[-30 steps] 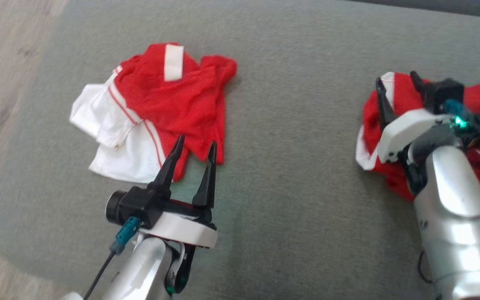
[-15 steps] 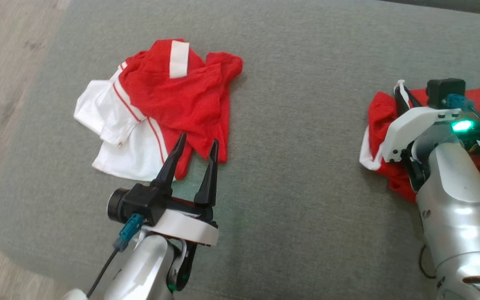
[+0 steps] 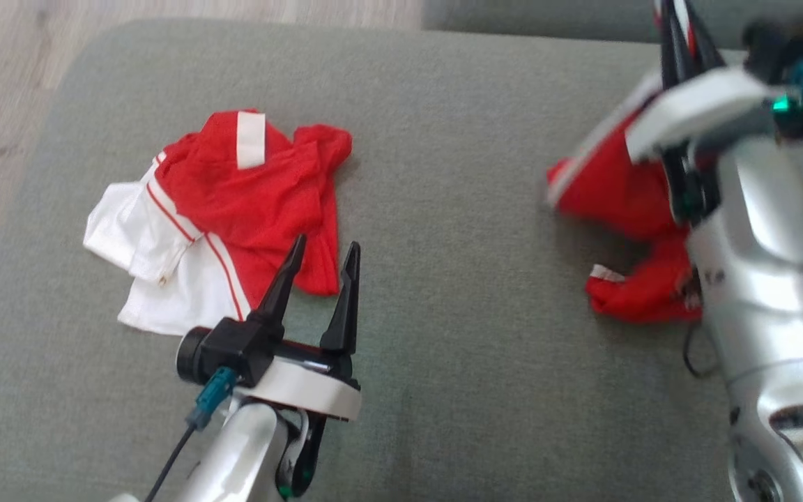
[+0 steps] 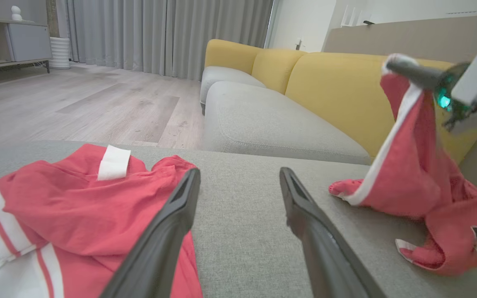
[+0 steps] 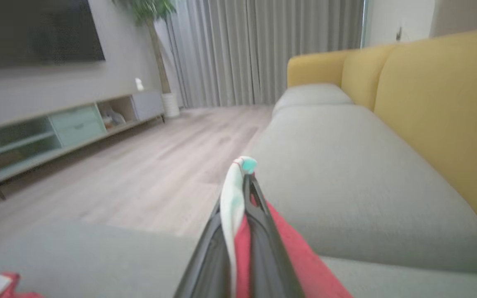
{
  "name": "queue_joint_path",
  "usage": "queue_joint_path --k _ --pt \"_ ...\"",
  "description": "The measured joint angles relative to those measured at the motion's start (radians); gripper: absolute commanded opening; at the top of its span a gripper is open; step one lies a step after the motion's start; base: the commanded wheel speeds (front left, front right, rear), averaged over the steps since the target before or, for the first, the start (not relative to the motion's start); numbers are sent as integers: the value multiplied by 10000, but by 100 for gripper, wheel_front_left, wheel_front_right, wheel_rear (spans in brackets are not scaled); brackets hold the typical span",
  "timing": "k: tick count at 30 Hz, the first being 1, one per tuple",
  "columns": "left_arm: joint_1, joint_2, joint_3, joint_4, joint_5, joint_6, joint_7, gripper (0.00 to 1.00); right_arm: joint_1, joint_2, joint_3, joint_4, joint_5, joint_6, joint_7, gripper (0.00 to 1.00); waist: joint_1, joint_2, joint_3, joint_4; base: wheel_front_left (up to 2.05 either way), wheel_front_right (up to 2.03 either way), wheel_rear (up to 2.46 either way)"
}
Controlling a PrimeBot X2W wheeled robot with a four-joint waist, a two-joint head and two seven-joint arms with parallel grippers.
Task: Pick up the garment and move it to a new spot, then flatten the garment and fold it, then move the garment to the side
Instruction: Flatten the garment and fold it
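Two garments on the grey cushion (image 3: 457,160). Right gripper (image 5: 246,178): jaws pressed together, pinching the white-trimmed hem of the red garment (image 3: 617,202). I'd say an edge grip lets it hang open instead of bunching. Top end is in the air, lower end rests on the cushion's right side. Left gripper (image 3: 321,254): jaws spread, empty, hovering just beside the second red-and-white garment (image 3: 248,181). I read that as standby for flattening.

On the cushion (image 3: 443,174), a second garment (image 3: 234,202) lay left, just ahead of the left gripper (image 3: 326,242); at right the garment (image 3: 617,202) hung from the right gripper (image 5: 247,180), its lower end resting there.
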Motion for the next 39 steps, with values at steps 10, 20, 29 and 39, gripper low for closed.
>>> queue_joint_path --k 10,20,29,39 --pt "462 2 297 -82 -21 17 0 100 -1360 -1068 458 -3379 2403 0 -897 0 0 0 -557 -401 0 0 0" --pt "872 10 556 -79 23 0 0 100 3697 -654 -2750 -4305 2299 0 -585 0 0 0 -850 -999 0 0 0" --pt "915 10 627 54 263 -136 0 100 5615 199 -4266 -4142 911 0 222 100 0 0 -1024 -1730 0 0 0" --pt "916 6 621 105 332 -190 0 100 6219 215 -3513 -5062 414 0 -259 100 0 0 -1235 -2012 0 0 0"
